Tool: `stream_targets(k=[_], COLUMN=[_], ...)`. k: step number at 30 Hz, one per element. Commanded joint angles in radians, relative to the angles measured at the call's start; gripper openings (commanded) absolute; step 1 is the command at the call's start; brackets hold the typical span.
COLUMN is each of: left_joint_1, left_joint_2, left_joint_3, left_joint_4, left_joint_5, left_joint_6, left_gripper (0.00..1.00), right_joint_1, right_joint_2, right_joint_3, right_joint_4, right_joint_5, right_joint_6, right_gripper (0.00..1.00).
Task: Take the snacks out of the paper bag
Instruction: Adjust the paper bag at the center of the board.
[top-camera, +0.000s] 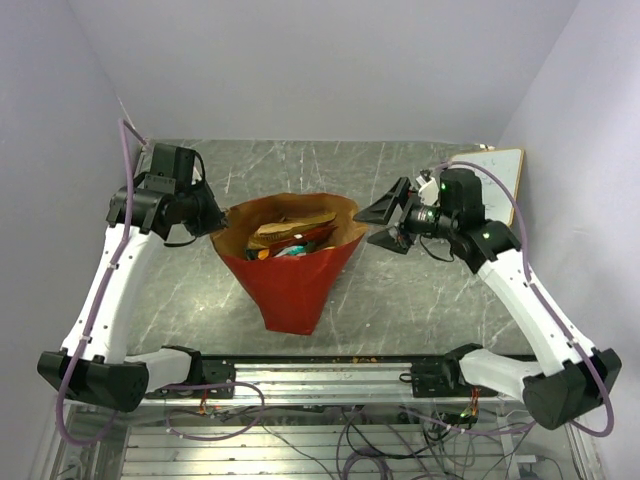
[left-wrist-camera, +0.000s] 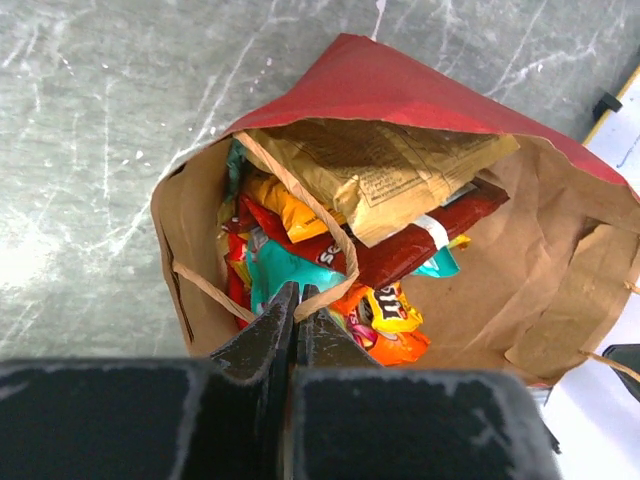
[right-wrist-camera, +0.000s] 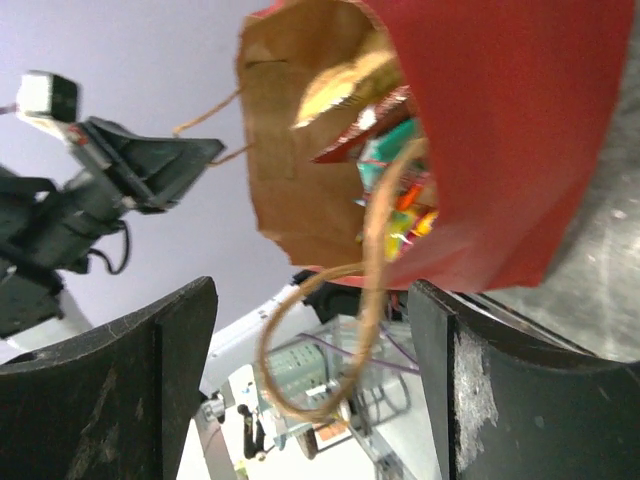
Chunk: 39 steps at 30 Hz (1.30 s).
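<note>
- Left gripper (top-camera: 213, 232), jaws together, pinches the left handle (left-wrist-camera: 335, 240) of the paper bag (top-camera: 295, 285).
- Right gripper (top-camera: 383, 226), jaws apart, straddles the right handle loop (right-wrist-camera: 268, 345).
- The snacks (top-camera: 290, 238) lie inside the bag, at the right gripper's 9 o'clock.

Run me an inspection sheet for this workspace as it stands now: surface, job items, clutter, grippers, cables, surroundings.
Surface: grey veined table, faintly scratched.
Job's things: red paper bag at centre, mouth open. The snacks are packed inside, and none lie on the table.
Clutter: white wood-framed board at the far right corner.
Grippers: left gripper has its jaws shut on the first handle. Right gripper has its jaws open either side of the second handle, not gripping it.
Cables: purple cable along each arm; wire tangle below the near edge.
Surroundings: plain pale walls; clear bins and other gear beyond the table.
</note>
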Motion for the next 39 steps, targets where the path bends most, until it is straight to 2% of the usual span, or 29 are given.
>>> stream_targets(k=[1, 5, 7, 9, 13, 17, 20, 27, 32, 35, 39], left_joint_1=[0.006, 0.006, 0.006, 0.006, 0.006, 0.006, 0.006, 0.006, 0.006, 0.006, 0.007], left_joint_2=[-0.024, -0.042, -0.052, -0.057, -0.058, -0.080, -0.096, -0.116, -0.127, -0.136, -0.145], left_joint_3=[-0.014, -0.020, -0.029, -0.038, -0.029, -0.046, -0.061, -0.085, -0.087, -0.102, -0.127], left_joint_4=[0.064, 0.090, 0.107, 0.118, 0.111, 0.133, 0.131, 0.152, 0.150, 0.162, 0.190], left_joint_5=[0.115, 0.160, 0.177, 0.193, 0.215, 0.242, 0.247, 0.269, 0.267, 0.275, 0.293], left_joint_6=[-0.039, -0.064, -0.077, -0.086, -0.091, -0.111, -0.118, -0.141, -0.148, -0.163, -0.186], left_gripper=[0.07, 0.07, 0.07, 0.07, 0.07, 0.07, 0.07, 0.07, 0.07, 0.07, 0.07], right_joint_1=[0.082, 0.148, 0.196, 0.212, 0.278, 0.319, 0.346, 0.363, 0.364, 0.366, 0.364], right_joint_2=[-0.057, -0.099, -0.131, -0.123, -0.082, -0.085, -0.062, -0.060, -0.069, -0.049, 0.000], right_joint_3=[-0.026, -0.035, -0.098, -0.113, -0.092, -0.106, -0.072, -0.110, -0.143, -0.153, -0.125], right_joint_4=[0.243, 0.240, 0.326, 0.340, 0.334, 0.393, 0.340, 0.407, 0.475, 0.521, 0.486], right_joint_5=[0.165, 0.337, 0.407, 0.439, 0.521, 0.587, 0.668, 0.716, 0.715, 0.692, 0.711], right_joint_6=[0.172, 0.183, 0.202, 0.219, 0.159, 0.147, 0.080, -0.021, -0.048, -0.032, 0.015], right_gripper=[0.76, 0.75, 0.74, 0.74, 0.79, 0.78, 0.78, 0.79, 0.73, 0.69, 0.69])
